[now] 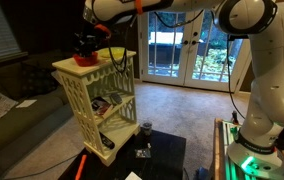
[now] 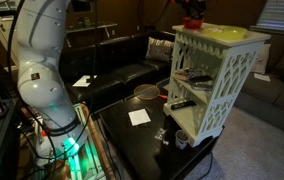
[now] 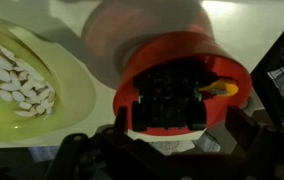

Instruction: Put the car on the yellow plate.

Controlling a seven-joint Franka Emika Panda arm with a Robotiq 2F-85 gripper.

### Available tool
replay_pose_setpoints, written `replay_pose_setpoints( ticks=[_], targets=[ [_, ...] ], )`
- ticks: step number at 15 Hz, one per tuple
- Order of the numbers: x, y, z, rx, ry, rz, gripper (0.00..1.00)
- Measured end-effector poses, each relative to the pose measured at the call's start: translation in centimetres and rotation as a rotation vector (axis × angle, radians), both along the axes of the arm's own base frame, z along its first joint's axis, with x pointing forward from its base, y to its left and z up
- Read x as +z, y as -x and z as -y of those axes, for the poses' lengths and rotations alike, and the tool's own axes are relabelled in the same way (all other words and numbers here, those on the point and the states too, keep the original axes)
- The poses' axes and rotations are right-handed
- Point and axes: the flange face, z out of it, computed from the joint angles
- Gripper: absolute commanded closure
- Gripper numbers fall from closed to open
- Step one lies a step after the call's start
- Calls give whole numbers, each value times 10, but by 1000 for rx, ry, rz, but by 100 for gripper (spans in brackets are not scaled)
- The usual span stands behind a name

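Hovering over red bowl on white shelf, gripper is spreading its fingers wide; car is lying inside the bowl, yellow plate sitting just beside it.

Both exterior views are looking dim and coarse, with daylight pouring through the glass doors and leaving the outside visible through them, while window blinds are glowing softly. The white shelf is catching that light and standing out against the dark sofa and black table, where detail is sinking into shadow. A green light is glowing low beside the table. In the wrist view everything is blurring at close range: the yellow plate is washing out pale, the red bowl is smearing at its rim, and the car is showing only as a dark mass
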Motion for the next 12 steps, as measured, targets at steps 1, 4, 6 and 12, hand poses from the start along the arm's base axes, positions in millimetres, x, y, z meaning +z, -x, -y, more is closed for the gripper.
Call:
replay_pose_setpoints(
  ticks=[1,4,6,12],
  targets=[
    [-1,0,0,0,0,-2,0],
    [-3,-1,-1,0,0,-5,0],
    [-5,-2,0,-1,2,-8,0],
    [-12,-4,0,-1,6,-17,41]
  ],
)
